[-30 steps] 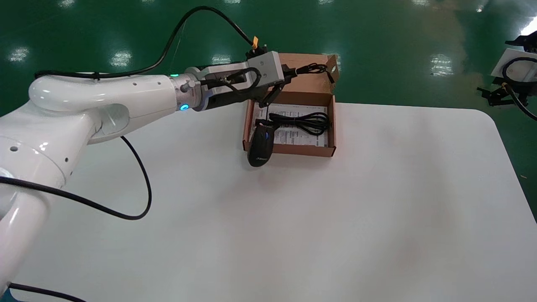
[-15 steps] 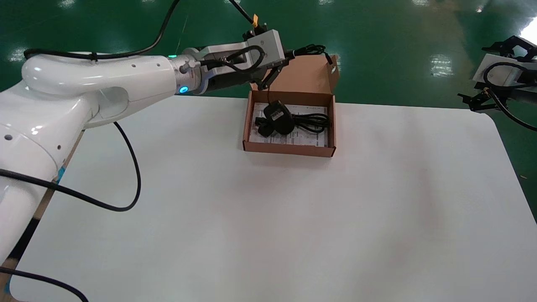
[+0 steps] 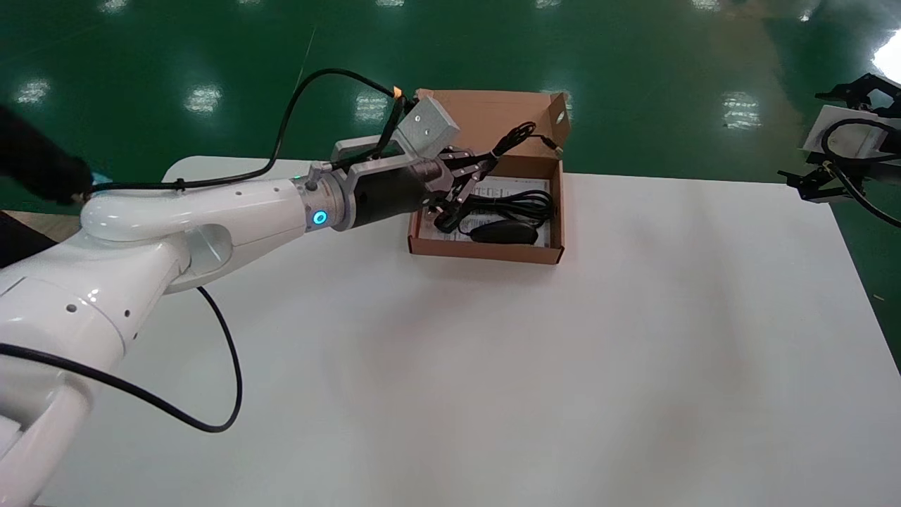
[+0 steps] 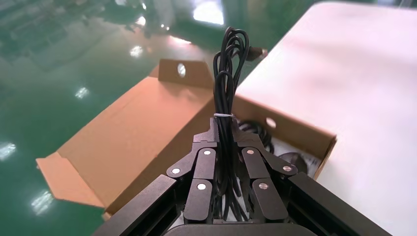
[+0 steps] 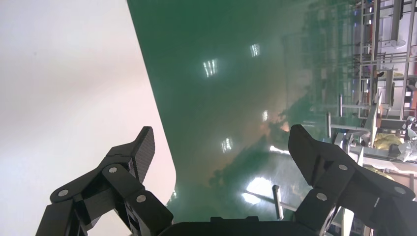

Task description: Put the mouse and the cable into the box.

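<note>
The brown cardboard box (image 3: 486, 254) stands open at the table's far edge, lid (image 4: 133, 128) folded back. The black mouse (image 3: 503, 232) lies inside it near the front wall, partly visible in the left wrist view (image 4: 291, 162). My left gripper (image 3: 484, 165) hovers over the box's left part, shut on the bundled black cable (image 4: 225, 88), which is bound with a white tie. The bundle's free end (image 3: 519, 134) sticks up past the fingertips. More cable loops (image 3: 524, 204) rest in the box. My right gripper (image 5: 221, 142) stands open over the floor, off the table's right edge (image 3: 809, 184).
A printed sheet (image 3: 493, 191) lines the box floor. The white table (image 3: 493, 366) spreads wide in front of and to the right of the box. My left arm's own black hose (image 3: 211, 366) hangs over the table's left side. Green floor lies beyond.
The mouse hung over the box's front left corner, was swung up on its cable, and now lies inside the box. My left arm has dropped lower and turned, still gripping the cable.
</note>
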Controlling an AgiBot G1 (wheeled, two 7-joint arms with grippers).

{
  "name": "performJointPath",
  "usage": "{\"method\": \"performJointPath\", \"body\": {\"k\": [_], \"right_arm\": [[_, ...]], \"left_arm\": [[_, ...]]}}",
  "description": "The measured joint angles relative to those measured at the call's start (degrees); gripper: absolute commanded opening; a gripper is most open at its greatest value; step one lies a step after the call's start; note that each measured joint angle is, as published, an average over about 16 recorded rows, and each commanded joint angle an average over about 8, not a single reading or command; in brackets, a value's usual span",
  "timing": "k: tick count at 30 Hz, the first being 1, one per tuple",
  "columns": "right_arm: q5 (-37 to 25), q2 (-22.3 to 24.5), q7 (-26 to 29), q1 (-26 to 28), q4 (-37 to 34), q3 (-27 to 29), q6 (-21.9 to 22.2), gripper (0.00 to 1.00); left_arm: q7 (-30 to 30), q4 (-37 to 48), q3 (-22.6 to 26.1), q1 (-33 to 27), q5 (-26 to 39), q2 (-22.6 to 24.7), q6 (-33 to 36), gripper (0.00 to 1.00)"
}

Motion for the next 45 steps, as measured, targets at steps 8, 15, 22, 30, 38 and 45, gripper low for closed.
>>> {"method": "performJointPath", "body": {"k": [8,15,22,30,38,45], "right_arm": [[-0.5,1.0,0.0,0.1,0.0,-0.3,-0.6,1.0],[-0.2,1.4,0.5,-0.2,0.4,-0.2,-1.0,1.0],[1.8,2.2,3.6,-2.4,4.0,0.8,-3.0,1.0],[6.5,4.1,10.9,-7.5,12.4,3.1,-7.6,1.0],[12.0,6.4,19.6,-13.5,22.3,5.9,-13.0,1.0],[16.9,8.5,27.1,-18.7,30.9,8.3,-17.8,1.0]], "left_arm": [[-2.3,-0.5,2.5,0.1,-0.8,-0.1,-0.6,1.0],[-2.4,-0.9,3.1,0.1,-0.8,-0.3,-0.8,1.0],[-3.7,-3.4,1.4,1.4,-1.1,-2.2,1.0,1.0],[-7.0,-9.6,-2.8,4.8,-2.1,-6.9,5.5,1.0],[-11.0,-17.0,-7.8,8.9,-3.4,-12.6,11.0,1.0],[-14.6,-23.6,-12.2,12.5,-4.5,-17.6,15.9,1.0]]}}
